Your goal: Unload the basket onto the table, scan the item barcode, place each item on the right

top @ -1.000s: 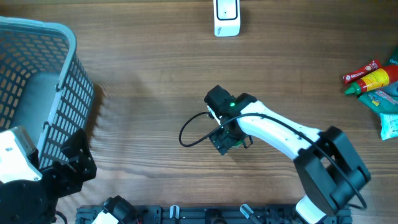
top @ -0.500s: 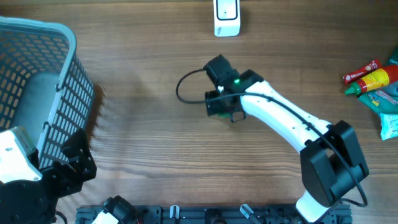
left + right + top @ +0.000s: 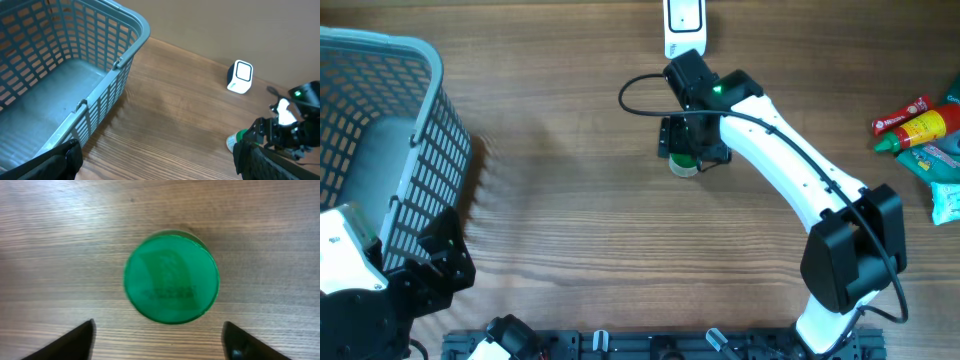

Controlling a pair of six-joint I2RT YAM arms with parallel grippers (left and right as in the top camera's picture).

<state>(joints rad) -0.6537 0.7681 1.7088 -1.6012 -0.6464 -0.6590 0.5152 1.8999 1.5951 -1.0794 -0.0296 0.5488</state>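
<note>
The item is a small round container with a green lid [image 3: 171,277], standing upright on the wood table. In the overhead view the container [image 3: 682,166] peeks out just under my right gripper [image 3: 692,142]. In the right wrist view my right gripper [image 3: 159,336] is open above it, and both fingertips [image 3: 75,341] are clear of the lid. The white scanner [image 3: 684,25] stands at the far edge, a short way beyond; it also shows in the left wrist view as the scanner [image 3: 241,76]. My left gripper [image 3: 160,167] is open and empty at the front left. No barcode shows.
A blue-grey plastic basket [image 3: 415,130] fills the left side, close to the left arm, with the basket rim [image 3: 125,55] in the left wrist view. Red and yellow bottles and packets [image 3: 920,125] lie at the right edge. A black cable [image 3: 635,95] loops off the right wrist.
The right arm has swung from the table's middle toward the scanner. The green-lidded container now shows under its gripper. The left arm has not moved.
</note>
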